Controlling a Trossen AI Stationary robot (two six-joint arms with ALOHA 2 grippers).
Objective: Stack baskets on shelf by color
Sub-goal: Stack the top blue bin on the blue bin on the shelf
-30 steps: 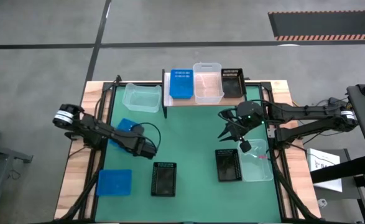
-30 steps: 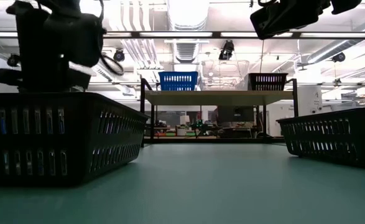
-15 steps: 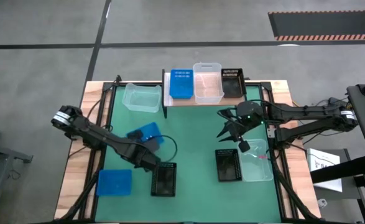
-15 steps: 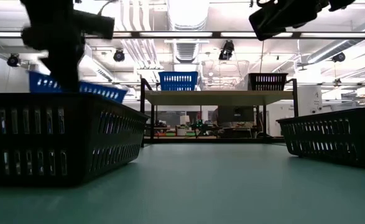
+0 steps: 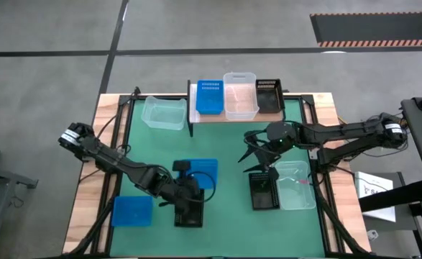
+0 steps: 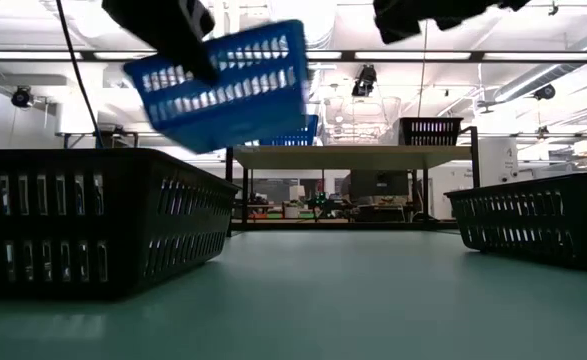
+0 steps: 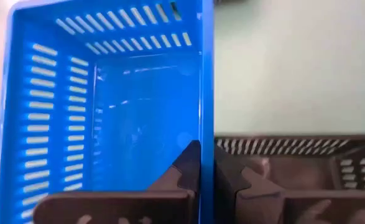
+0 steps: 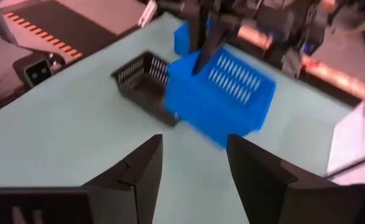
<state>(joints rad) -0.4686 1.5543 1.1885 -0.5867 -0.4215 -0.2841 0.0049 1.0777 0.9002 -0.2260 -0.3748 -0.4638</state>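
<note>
Swinging inward, the left gripper (image 5: 184,171) pinches a blue basket (image 5: 200,173) aloft; the right gripper (image 5: 254,152) spreads; six baskets remain off the shelf (image 5: 234,116).

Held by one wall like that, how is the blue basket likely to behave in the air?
The blue basket hangs tilted from the left gripper, shut on one wall, so it probably swings and could slip. It keeps its shape, so likely stiff. Slotted, thin plastic suggests it is light.

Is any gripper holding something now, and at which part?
The left gripper holds a blue basket by its side wall, near the rim. The right gripper is open and holds nothing.
</note>
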